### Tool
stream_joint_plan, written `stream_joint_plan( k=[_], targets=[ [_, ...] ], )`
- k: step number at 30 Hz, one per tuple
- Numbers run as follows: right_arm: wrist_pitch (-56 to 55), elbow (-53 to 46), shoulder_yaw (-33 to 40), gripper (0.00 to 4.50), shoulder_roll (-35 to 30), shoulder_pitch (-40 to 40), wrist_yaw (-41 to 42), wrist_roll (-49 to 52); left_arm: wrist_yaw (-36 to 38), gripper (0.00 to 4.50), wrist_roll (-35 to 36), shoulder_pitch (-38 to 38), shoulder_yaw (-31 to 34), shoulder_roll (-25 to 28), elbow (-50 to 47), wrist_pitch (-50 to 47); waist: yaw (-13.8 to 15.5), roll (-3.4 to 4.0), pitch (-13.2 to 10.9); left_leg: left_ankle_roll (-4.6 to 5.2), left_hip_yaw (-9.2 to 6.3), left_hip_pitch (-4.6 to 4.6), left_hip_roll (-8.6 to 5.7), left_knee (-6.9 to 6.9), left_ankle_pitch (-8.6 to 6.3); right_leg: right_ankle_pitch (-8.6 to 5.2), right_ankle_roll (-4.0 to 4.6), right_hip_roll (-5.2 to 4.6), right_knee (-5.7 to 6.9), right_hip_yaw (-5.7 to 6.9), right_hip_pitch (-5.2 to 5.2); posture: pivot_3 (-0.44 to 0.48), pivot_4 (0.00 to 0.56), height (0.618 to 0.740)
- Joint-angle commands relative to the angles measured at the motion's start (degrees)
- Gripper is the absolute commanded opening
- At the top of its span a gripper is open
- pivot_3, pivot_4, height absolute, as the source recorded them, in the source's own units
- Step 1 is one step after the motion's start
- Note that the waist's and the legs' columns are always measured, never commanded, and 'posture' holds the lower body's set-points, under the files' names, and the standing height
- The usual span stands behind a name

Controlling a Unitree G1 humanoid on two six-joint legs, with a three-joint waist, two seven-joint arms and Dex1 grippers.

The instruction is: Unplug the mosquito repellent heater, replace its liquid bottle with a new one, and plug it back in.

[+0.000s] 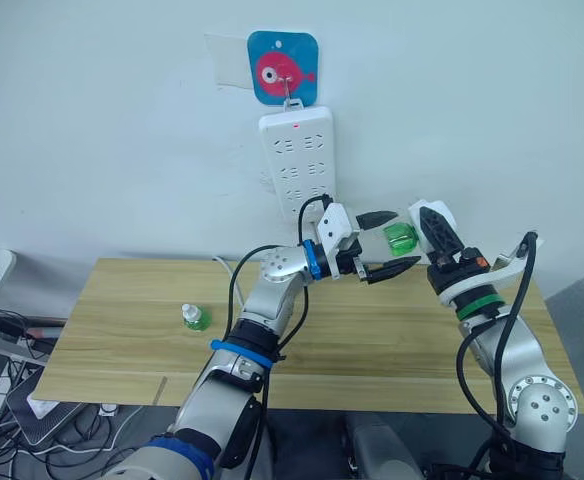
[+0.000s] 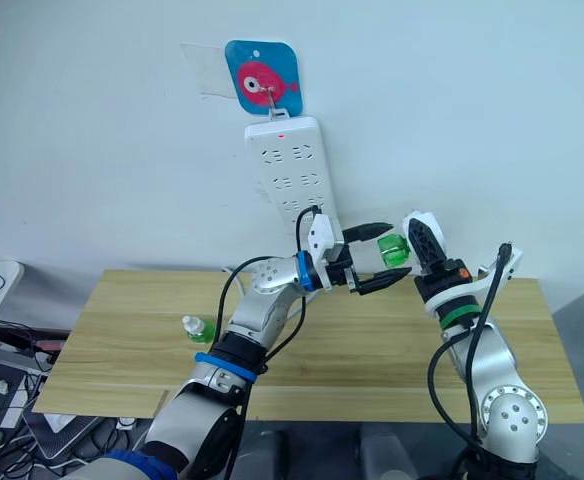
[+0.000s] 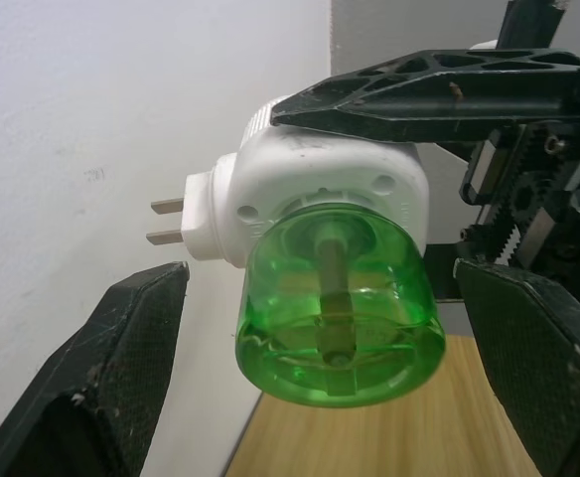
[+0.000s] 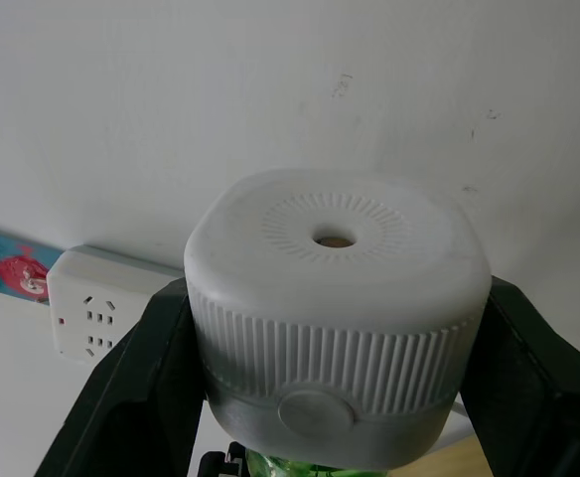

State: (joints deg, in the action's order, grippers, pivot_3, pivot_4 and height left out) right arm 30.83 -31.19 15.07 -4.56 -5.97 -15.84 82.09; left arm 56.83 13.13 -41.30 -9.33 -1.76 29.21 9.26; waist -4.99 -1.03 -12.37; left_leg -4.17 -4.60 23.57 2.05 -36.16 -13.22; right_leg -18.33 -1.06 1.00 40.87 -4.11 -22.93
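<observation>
The mosquito repellent heater [image 3: 320, 179] is a white rounded unit held in the air in front of the wall, its two prongs [image 3: 168, 221] bare and unplugged. My right gripper [image 4: 337, 290] is shut on its sides. A green liquid bottle [image 3: 335, 308] is still fitted into the heater. My left gripper [image 3: 320, 273] is open, one finger on each side of that bottle, with gaps to both. A second small green bottle with a white cap [image 1: 194, 317] stands on the wooden table [image 1: 372, 340], to the left.
A long white power strip [image 1: 298, 160] hangs on the wall from a blue fish hook [image 1: 283, 68], just above and left of the grippers. Cables and devices [image 1: 2, 340] lie beyond the table's left edge.
</observation>
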Motion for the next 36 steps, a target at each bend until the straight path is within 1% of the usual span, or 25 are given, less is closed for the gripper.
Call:
stream_joint_plan(
  k=[1,2,3,6,7,14,16,18,19,23,25,26,31,34,36],
  targets=[
    [-1.6,-2.9,-0.3,3.04,-0.6,0.0,0.6,1.2,-0.2,3.9,0.9,-1.3,0.5,-0.6,-0.9,0.8,0.0,0.0,0.0,0.0,0.0,0.0,0.0,0.0,0.0,0.0,0.0,0.0,0.0,0.0,0.0,-0.093,0.167,0.74],
    [-1.9,-2.9,-0.4,3.04,-0.6,0.0,0.4,1.4,0.0,3.65,0.9,-1.3,0.4,-0.5,-0.9,0.6,0.0,0.0,0.0,-0.01,0.0,0.0,0.0,0.0,0.0,0.0,0.0,0.0,0.0,0.0,0.0,-0.094,0.166,0.74],
    [-2.1,-3.0,-0.4,3.04,-0.6,0.0,0.4,1.5,0.2,3.26,1.0,-1.2,0.3,-0.5,-1.0,0.6,0.0,0.0,0.0,-0.01,0.0,0.0,0.0,0.0,0.01,0.0,0.0,0.0,0.0,0.0,0.0,-0.094,0.166,0.74],
    [-2.6,-3.1,-0.7,3.04,-0.9,0.1,0.3,1.7,0.4,2.35,1.1,-1.2,0.2,-0.4,-1.0,0.4,0.0,0.0,0.0,-0.01,0.0,0.0,-0.01,0.0,0.01,0.0,0.0,-0.01,0.0,0.0,0.0,-0.094,0.166,0.74],
    [-2.7,-3.1,-0.8,3.04,-0.9,0.1,0.3,1.7,0.4,2.25,1.1,-1.2,0.2,-0.4,-0.9,0.4,0.0,0.0,0.0,-0.02,0.0,0.0,-0.02,0.0,0.01,0.0,0.0,-0.01,0.0,-0.01,0.0,-0.094,0.166,0.74],
    [-2.5,-3.5,-1.4,3.04,-2.1,0.6,-0.1,2.4,0.6,2.25,0.6,-1.3,0.0,-0.1,-0.8,0.6,0.0,0.0,0.0,-0.01,-0.01,0.0,-0.02,-0.02,0.02,0.0,0.0,-0.01,0.02,0.0,0.0,-0.099,0.167,0.74],
    [-1.3,-3.4,-1.5,3.79,-3.7,1.4,-0.6,3.4,2.6,2.25,0.6,-1.5,-0.3,0.9,-0.9,1.0,0.0,-0.01,0.0,-0.01,-0.01,0.0,-0.03,-0.02,0.02,0.0,0.0,-0.02,0.02,0.0,0.0,-0.099,0.168,0.74],
    [0.6,-2.9,-1.0,4.39,-6.8,2.4,-0.5,6.7,5.1,2.25,1.1,-1.8,-0.3,2.1,-0.7,1.2,-0.1,0.0,0.0,-0.02,-0.01,0.0,-0.03,-0.02,0.02,0.0,0.0,-0.01,0.02,0.0,0.0,-0.1,0.168,0.74],
    [1.7,-2.4,-0.4,4.45,-8.9,2.7,-0.4,8.8,6.3,2.25,1.5,-2.0,-0.3,2.7,-0.5,1.1,-0.1,0.0,0.0,-0.01,-0.01,0.0,-0.03,-0.02,0.03,0.0,0.0,-0.01,0.03,0.0,0.01,-0.1,0.169,0.74],
    [5.5,1.6,2.7,4.45,-19.4,1.6,-1.3,19.8,12.5,2.25,2.3,-2.5,-0.4,5.6,0.2,1.8,-0.1,-0.01,0.0,0.0,-0.01,0.01,-0.09,-0.12,0.03,0.01,-0.01,-0.05,0.06,0.0,0.03,-0.093,0.169,0.74],
    [8.5,4.1,3.1,4.45,-25.2,0.7,-1.5,27.0,16.3,2.25,2.6,-2.1,-0.8,7.3,-0.3,2.9,-0.1,0.0,0.0,0.01,-0.01,0.01,-0.11,-0.16,0.02,0.03,-0.04,-0.05,0.06,-0.01,0.08,-0.09,0.171,0.74],
    [10.1,5.2,3.1,4.45,-27.1,0.4,-1.1,29.3,17.8,2.25,2.7,-1.9,-1.0,8.0,-0.5,3.6,-0.1,-0.01,0.0,0.01,-0.02,0.0,-0.12,-0.19,0.03,0.03,-0.05,-0.05,0.06,-0.01,0.1,-0.089,0.171,0.74],
    [22.9,12.2,2.5,4.45,-33.1,-1.3,6.8,30.9,24.4,2.25,3.4,-1.1,-1.5,10.5,-0.9,6.1,0.0,-0.01,0.0,0.05,-0.07,-0.06,-0.13,-0.22,0.04,0.04,-0.06,-0.04,0.06,0.03,0.23,-0.07,0.175,0.74],
    [27.4,15.8,2.0,4.45,-34.3,-3.2,8.5,30.9,25.4,2.25,3.4,-0.9,-1.8,10.7,-1.1,6.8,0.1,-0.02,0.0,0.05,-0.06,-0.11,-0.16,-0.26,0.03,0.05,-0.07,-0.08,0.02,0.02,0.31,-0.056,0.178,0.74],
    [30.9,17.6,1.7,4.45,-35.3,-4.6,11.5,30.9,25.6,2.25,3.1,-0.7,-2.1,10.5,-1.6,7.4,0.2,-0.02,0.0,0.05,-0.07,-0.11,-0.16,-0.34,0.03,0.07,-0.12,-0.08,0.02,0.02,0.33,-0.031,0.184,0.74]
  ],
)
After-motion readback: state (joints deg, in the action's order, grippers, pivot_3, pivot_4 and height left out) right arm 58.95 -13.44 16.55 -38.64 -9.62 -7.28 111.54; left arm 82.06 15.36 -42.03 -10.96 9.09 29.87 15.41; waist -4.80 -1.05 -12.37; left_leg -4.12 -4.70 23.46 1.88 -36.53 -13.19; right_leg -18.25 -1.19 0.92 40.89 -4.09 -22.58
